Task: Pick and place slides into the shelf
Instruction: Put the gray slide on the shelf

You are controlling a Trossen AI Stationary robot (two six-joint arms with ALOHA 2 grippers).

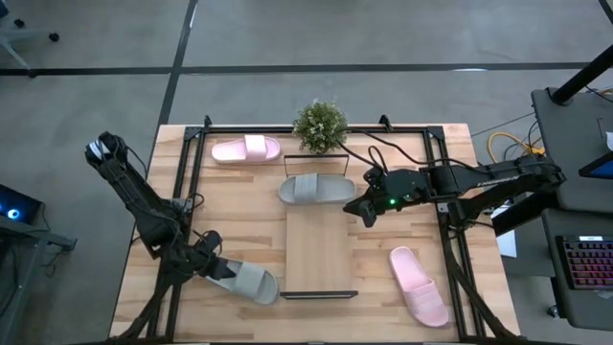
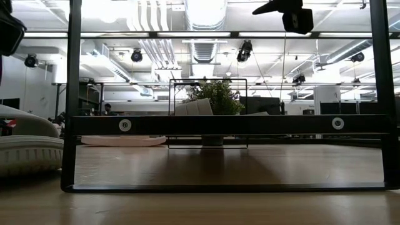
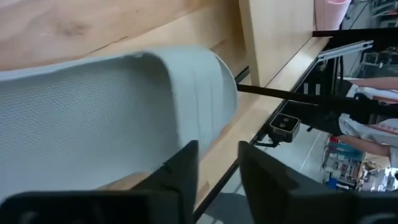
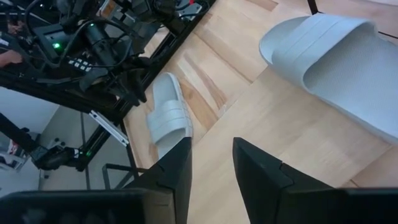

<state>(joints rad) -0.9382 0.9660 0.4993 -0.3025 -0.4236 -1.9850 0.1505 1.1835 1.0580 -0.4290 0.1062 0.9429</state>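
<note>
The long narrow light-wood shelf [image 1: 319, 251] with black wire ends lies mid-tabletop, carrying one grey slide sandal [image 1: 317, 189] across its far end. At the left, the left end effector [image 1: 216, 264] sits at a second grey slide [image 1: 251, 282] near the front edge, its fingers slightly parted beside the strap, gripping nothing. A pale pink slide [image 1: 246, 149] lies at the back, beside a small potted green plant [image 1: 320, 126]. The right end effector [image 1: 364, 213] hovers just right of the shelf, fingers apart and empty. Another pale pink slide [image 1: 419, 286] rests front right on the wooden tabletop [image 1: 239, 211].

Two grey slides [image 1: 315, 189], two pink slides [image 1: 246, 149], one shelf [image 1: 319, 251], seemingly one potted plant [image 1: 320, 126].
</note>
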